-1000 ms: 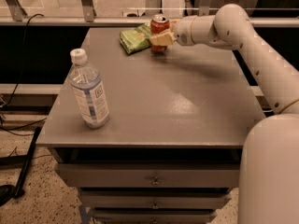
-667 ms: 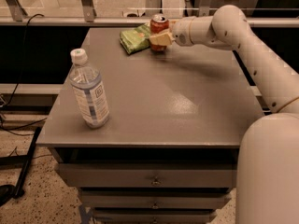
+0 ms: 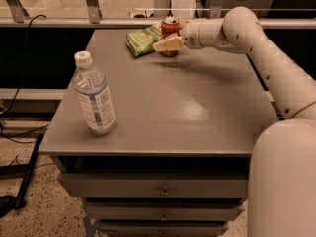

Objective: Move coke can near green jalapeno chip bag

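The red coke can (image 3: 171,28) stands upright at the far edge of the grey table (image 3: 187,107). The green jalapeno chip bag (image 3: 143,40) lies flat just left of it, almost touching. My gripper (image 3: 167,39) reaches in from the right and is open around the coke can. The near finger (image 3: 169,44) covers the can's lower half, and the far finger is hidden behind the can. The can's base sits at table level.
A clear plastic water bottle (image 3: 94,96) with a white cap stands near the table's front left corner. My white arm (image 3: 266,48) spans the right side of the table. A railing (image 3: 98,21) runs behind the far edge. Drawers (image 3: 163,191) lie below the front edge.
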Tool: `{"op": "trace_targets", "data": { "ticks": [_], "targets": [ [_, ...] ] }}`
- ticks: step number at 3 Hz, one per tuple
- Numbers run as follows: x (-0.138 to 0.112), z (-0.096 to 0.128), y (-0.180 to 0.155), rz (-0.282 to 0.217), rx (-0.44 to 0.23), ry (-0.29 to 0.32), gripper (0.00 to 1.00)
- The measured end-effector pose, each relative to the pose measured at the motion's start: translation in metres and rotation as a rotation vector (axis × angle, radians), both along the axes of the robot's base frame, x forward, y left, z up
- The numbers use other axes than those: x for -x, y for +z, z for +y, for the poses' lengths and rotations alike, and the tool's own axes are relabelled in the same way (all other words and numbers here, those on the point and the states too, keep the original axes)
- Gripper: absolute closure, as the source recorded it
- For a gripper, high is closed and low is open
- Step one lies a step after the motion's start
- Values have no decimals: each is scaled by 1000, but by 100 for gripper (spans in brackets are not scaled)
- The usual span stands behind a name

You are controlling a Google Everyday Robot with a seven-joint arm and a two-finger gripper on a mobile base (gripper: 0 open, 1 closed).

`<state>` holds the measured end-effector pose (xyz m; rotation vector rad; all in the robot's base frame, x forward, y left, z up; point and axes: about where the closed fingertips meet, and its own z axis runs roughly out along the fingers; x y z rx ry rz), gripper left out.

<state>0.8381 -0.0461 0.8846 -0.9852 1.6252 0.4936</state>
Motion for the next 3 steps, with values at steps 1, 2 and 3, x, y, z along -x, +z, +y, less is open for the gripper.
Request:
{"op": "trace_targets", "data": {
  "ticks": [1,2,3],
  "targets": [
    [0,-2,-1,3,-1,-5,0],
    [4,-26,3,-8,-18,-31,0],
    [13,-82,19,-49,-15,-79,0]
  ]
}}
